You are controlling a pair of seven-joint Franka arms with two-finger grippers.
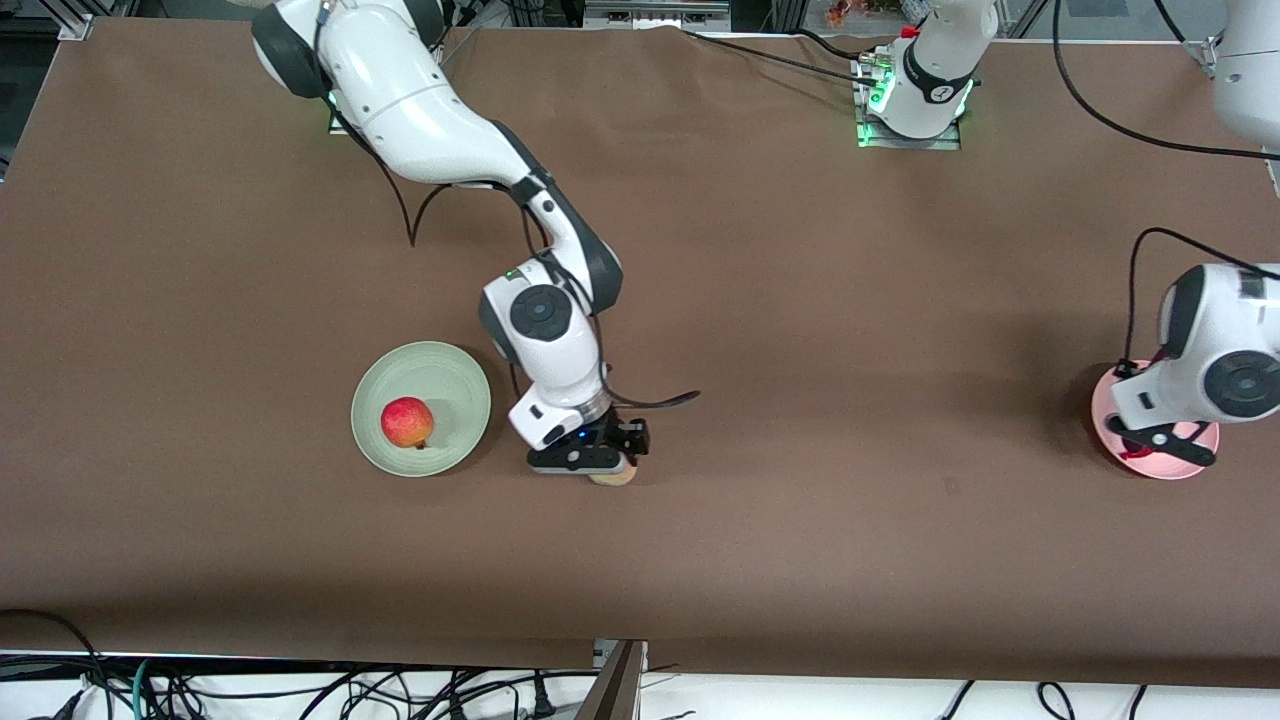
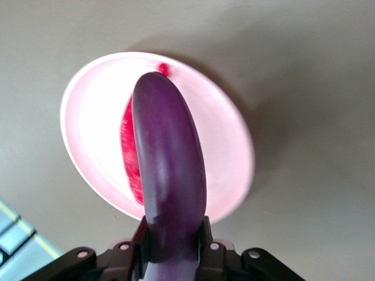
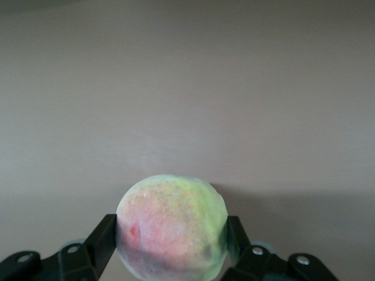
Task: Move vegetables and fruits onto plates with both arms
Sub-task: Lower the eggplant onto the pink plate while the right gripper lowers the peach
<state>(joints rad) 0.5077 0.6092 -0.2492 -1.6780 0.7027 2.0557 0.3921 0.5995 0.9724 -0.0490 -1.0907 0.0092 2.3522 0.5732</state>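
The right gripper [image 1: 612, 466] is sitting low at the brown table [image 1: 800, 300], its black fingers [image 3: 99, 243] pinching the small round pale yellow-green peach with a pink blush [image 3: 171, 225] from both sides; the peach is sitting squarely between the fingers. In the front view only a sliver of the peach [image 1: 613, 477] is peeking out under the gripper, and whether it is resting on the table or just lifted cannot be told. The round shallow pale mint green plastic plate [image 1: 445, 375] is lying just beside these fingers, toward the right arm's end of the table, with the round red pomegranate-like fruit [image 1: 407, 422] already on it and bare plate showing beside that fruit. Nothing is standing between the peach and the plate, so a short sideways carry looks like what is needed. Well apart, at the left arm's end of the table, the left gripper [image 2: 174, 249] is hovering over the round shallow light pink plastic plate [image 2: 228, 140], its fingers [image 2: 140, 246] clamping one end of the long slender glossy purple eggplant [image 2: 170, 170]. The eggplant's long axis is pointing away from the fingers and across the plate. The thin curved red chili pepper [image 2: 130, 152] is lying on the plate beneath it, largely hidden and likely to be landed on.
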